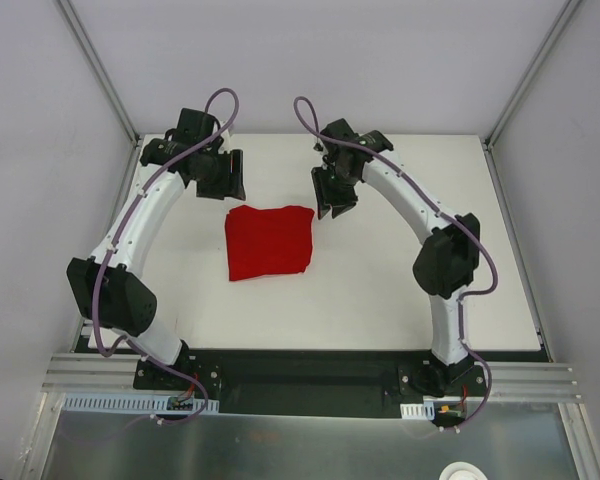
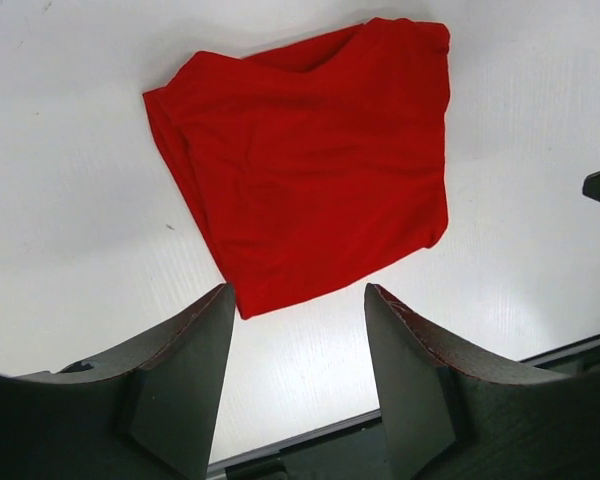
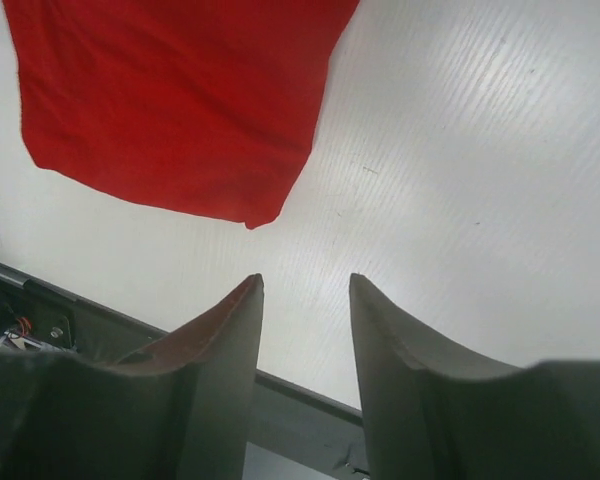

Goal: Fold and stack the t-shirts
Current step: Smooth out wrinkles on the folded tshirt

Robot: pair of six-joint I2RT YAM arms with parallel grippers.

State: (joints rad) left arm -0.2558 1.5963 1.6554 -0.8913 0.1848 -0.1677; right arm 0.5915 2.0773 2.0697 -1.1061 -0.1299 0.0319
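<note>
White matte counter (image 1: 400,290) with fine ribbed texture, black strip (image 1: 310,360) along its near edge, one bright red t-shirt (image 1: 269,242) lying flat near the counter's middle, folded into a rough rectangle, edges slightly uneven

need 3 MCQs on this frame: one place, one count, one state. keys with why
1. Where is the shirt?
A. flat on the table
B. held in the air
C. hanging off the table edge

2. How many shirts show?
A. one
B. two
C. three

3. How are the left gripper and right gripper?
A. both shut on the shirt
B. both open, empty
C. one open, one shut on the shirt

Key:
1 A, it lies folded mid-table.
2 A, every view shows only one.
3 B, in both wrist views the jaws stand apart with nothing between them.
</note>
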